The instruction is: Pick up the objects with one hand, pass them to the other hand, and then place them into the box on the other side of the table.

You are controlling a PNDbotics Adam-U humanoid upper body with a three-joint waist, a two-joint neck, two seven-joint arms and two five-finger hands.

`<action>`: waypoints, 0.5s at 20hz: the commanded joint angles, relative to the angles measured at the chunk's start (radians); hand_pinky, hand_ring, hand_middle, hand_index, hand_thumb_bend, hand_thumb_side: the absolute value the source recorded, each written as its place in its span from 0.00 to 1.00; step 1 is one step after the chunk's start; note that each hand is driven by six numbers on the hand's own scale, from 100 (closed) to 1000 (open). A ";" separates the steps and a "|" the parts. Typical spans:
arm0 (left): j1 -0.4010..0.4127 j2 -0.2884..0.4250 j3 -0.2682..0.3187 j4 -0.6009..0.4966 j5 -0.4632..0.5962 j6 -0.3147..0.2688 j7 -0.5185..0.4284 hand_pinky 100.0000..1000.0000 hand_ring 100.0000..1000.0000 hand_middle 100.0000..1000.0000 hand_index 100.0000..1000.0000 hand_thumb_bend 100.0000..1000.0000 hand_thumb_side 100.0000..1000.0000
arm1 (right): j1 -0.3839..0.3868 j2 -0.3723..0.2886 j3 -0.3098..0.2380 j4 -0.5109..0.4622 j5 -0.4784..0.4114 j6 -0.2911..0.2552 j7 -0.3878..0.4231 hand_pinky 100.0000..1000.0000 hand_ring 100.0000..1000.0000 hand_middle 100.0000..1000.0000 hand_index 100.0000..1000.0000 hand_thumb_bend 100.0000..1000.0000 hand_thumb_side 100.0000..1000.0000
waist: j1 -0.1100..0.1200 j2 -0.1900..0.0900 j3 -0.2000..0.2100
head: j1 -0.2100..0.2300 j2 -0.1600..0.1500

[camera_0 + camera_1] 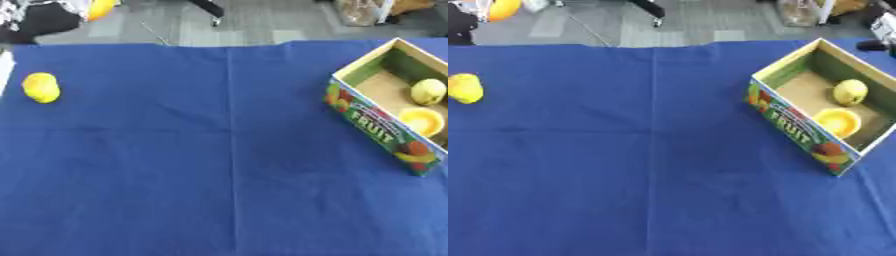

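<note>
A yellow lemon-like fruit (41, 88) lies on the blue cloth near the table's far left edge. The open cardboard box (376, 127) with "FRUIT" printed on its side stands at the right. Inside it are a yellow-green fruit (428, 91) and a round yellow-orange thing (421, 120). I cannot make out either of my hands in the two views.
The blue cloth (227, 165) covers the whole table. Beyond the far edge at the top left, an orange round thing (502, 9) shows beside a dark shape (39, 22). Another dark shape (877, 46) sits at the right edge behind the box. Grey floor lies past the table.
</note>
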State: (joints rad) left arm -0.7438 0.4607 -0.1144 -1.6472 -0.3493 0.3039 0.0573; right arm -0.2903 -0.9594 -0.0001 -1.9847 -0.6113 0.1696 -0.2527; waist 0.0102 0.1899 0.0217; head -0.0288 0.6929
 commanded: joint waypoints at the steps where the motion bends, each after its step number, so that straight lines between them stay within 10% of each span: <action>1: 0.003 -0.021 -0.014 -0.026 0.028 0.001 0.036 0.57 0.43 0.39 0.32 0.00 0.10 | -0.031 -0.064 -0.009 -0.015 -0.002 0.001 0.024 0.69 0.84 0.86 0.85 0.09 0.28 | -0.007 -0.040 -0.001 | -0.004 0.001; 10: 0.011 -0.078 -0.070 0.027 -0.004 -0.028 0.035 0.56 0.43 0.39 0.32 0.00 0.10 | -0.187 -0.142 0.041 -0.015 0.087 0.059 0.173 0.71 0.86 0.87 0.87 0.15 0.28 | -0.012 -0.056 -0.006 | -0.010 0.009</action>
State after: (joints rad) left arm -0.7144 0.3777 -0.1840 -1.6139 -0.3458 0.2833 0.0893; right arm -0.4626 -1.0538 0.0452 -1.9850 -0.5436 0.2206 -0.1041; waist 0.0102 0.1655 0.0176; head -0.0369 0.6959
